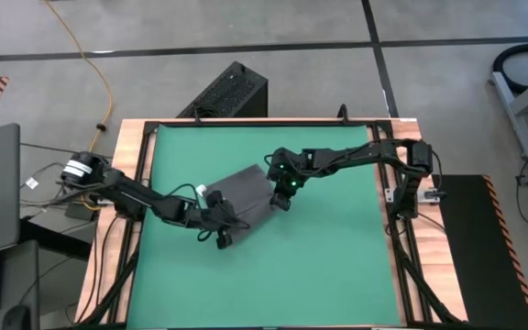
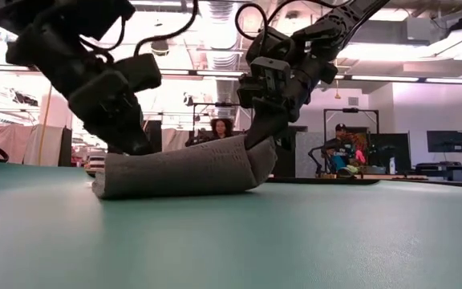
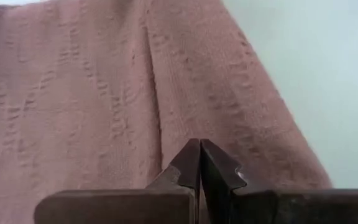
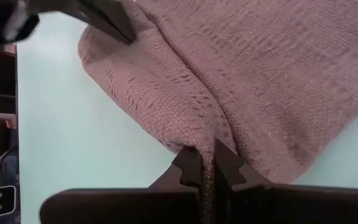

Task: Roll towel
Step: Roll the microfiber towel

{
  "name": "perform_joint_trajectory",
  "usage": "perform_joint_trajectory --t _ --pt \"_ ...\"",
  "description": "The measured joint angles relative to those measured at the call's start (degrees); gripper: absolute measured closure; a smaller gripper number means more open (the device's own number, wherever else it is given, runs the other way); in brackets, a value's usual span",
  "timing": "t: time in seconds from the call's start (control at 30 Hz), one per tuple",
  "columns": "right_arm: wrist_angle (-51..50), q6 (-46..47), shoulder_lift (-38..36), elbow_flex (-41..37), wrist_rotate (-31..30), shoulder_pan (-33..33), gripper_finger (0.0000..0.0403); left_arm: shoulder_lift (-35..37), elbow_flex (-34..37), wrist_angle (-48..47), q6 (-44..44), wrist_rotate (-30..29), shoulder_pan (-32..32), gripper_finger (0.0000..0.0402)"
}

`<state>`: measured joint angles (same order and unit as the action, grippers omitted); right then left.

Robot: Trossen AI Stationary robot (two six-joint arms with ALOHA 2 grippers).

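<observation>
**Both pincers on a partly rolled towel**

Where the green mat covers the counter, the towel is seen just left of the centre of the high frame, lying at a slant between the two arms. In the low view it is shown as a thick, partly rolled bundle resting on the mat, left of the frame's middle, with its right end lifted slightly.

The left pincer is placed at the towel's lower left edge in the high view. In the left wrist view its fingers are seen pressed fully together with no gap, their tips set against the cloth, which fills most of that frame. No fold is seen caught between them; only contact with the towel is shown.

The right pincer is set at the towel's right-hand end in the high view, below a small green light on the wrist. In the right wrist view its fingers are drawn almost together, with a thin ridge of cloth pinched between them; the towel spreads away from that pinch across the upper right of the frame. In the low view the same pincer is seen coming down onto the raised right end of the bundle.

Beyond the counter, people are seen seated in the room in the low view.
</observation>
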<state>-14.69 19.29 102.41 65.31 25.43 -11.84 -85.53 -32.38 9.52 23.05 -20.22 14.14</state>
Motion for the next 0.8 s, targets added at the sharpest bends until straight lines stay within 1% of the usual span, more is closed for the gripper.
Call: perform_joint_trajectory --t 0.1,0.2,0.27,0.37,0.43,0.57,0.63,0.7,0.8 --pt "0.08 -0.01 0.0 -0.01 0.56 0.0 0.0382 -3.48 0.02 1.24 0.74 1.64 0.12 0.0401" --pt "-0.04 0.17 0.02 0.01 3.13 0.0 0.0382 -6.59 0.0 3.71 1.74 3.78 0.1 0.0401" --pt "-0.35 0.65 0.02 0.33 4.67 0.01 0.0382 -8.88 -0.02 5.57 1.84 6.47 0.07 0.0401" --pt "-0.5 0.79 0.02 1.32 5.31 0.03 0.0382 -11.21 -0.16 9.55 3.14 11.07 0.05 0.0402" --pt "-0.31 0.79 0.02 1.87 5.19 -0.07 0.0382 -12.37 -0.19 11.1 4.08 13.13 -0.01 0.0401" --pt "-3.0 0.66 0.23 1.91 2.62 -1.05 0.0382 -12.77 -0.13 11.83 4.61 14.37 -0.01 0.0401" --pt "-4.72 -0.15 1.6 1.94 1.64 -1.66 0.0382 -12.77 -0.14 11.74 4.63 14.42 -0.01 0.0401" --pt "-5.55 -1.44 3.18 1.94 1.75 -2.14 0.0382 -12.79 -0.1 11.9 4.72 14.8 -0.01 0.0401" --pt "-4.2 -1.63 5.8 2.0 2.49 -2.4 0.0382 -12.82 -0.09 11.99 4.7 15.37 -0.03 0.0401"
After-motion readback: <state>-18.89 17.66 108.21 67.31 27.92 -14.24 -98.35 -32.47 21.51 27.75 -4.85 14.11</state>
